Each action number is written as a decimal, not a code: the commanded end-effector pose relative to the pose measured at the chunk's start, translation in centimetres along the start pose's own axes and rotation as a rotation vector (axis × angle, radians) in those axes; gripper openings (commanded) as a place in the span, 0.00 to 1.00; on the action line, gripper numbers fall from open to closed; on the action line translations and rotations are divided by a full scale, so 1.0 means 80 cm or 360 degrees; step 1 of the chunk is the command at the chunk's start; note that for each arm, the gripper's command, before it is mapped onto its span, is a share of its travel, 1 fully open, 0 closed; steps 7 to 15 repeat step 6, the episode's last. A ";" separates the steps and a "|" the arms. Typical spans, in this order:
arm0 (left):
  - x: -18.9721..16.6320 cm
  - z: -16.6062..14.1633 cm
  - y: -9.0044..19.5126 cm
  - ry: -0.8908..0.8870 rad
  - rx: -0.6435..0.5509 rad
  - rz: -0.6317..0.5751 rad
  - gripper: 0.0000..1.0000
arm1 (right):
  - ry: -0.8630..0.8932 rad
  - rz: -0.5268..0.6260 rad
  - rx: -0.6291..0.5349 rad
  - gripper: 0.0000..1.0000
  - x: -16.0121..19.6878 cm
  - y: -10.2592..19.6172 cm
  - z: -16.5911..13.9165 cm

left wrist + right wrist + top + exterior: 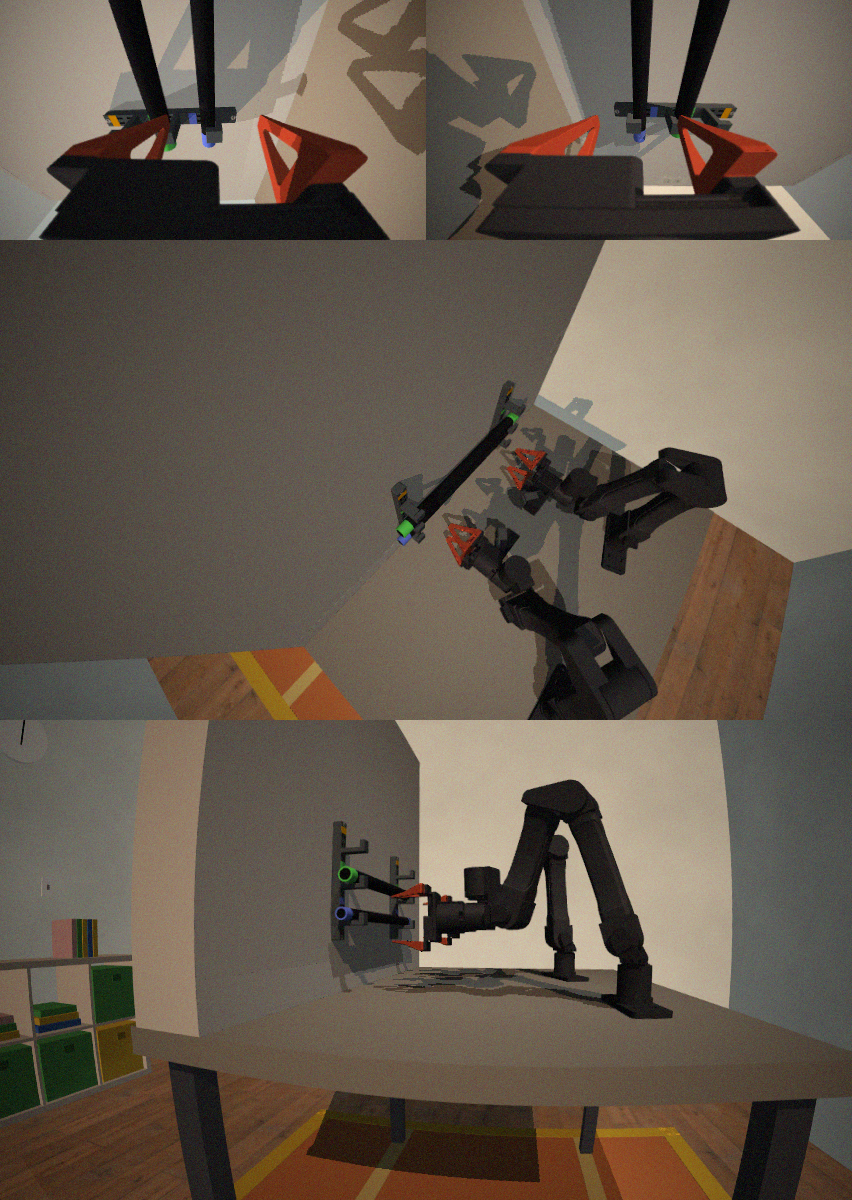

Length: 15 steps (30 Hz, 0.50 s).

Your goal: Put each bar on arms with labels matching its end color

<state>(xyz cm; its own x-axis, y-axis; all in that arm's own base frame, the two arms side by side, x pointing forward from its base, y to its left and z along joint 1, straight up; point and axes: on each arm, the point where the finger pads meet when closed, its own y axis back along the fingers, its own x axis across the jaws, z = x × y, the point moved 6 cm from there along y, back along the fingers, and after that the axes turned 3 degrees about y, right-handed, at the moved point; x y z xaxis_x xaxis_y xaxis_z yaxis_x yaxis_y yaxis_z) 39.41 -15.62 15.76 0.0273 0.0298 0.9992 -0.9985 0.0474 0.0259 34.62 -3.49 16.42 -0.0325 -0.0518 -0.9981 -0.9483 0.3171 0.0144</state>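
"Where do the bars sit, from your end?"

"On the rack (502, 403) (338, 848) (229, 115) (621, 107). I've the green bar (465, 470) (381, 885) (142, 70) (702, 55) on the middle pair and the blue bar (404, 540) (381, 916) (203, 65) (641, 60) on the lowest, matching their labels. The orange-labelled pair on top holds neither."

"And the fingers?"

"Left fingers (466, 528) (417, 890) and right fingers (530, 451) (445, 941) are both spread wide, pinching nothing. They look just in front of the bars."

"So what could spoil it?"

"Lifting too soon. The upper fingers look close to green's level — if they rise while near the rack, one could catch that bar from below and tip an end out. Uneven motion could do it too, one arm nudging its end and skewing the bar."

"And blue?"

"It runs level with the gap between the fingers, so a twist of the wrist or a push forward might knock it. I'd back both arms straight off the wall — and not dip, or a wrist could touch the worktop (369, 609) (476, 1041). Then I'd check that both bars lie still."
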 end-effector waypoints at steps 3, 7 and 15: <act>0.012 0.001 0.008 0.0026 -0.0002 0.0043 0.99 | -0.0012 -0.0022 -0.0011 0.99 -0.005 0.008 0.003; 0.012 0.001 0.008 0.0026 -0.0002 0.0043 1.00 | -0.0012 -0.0022 -0.0011 1.00 -0.005 0.008 0.003; 0.012 0.001 0.008 0.0026 -0.0002 0.0043 1.00 | -0.0012 -0.0022 -0.0011 1.00 -0.005 0.008 0.003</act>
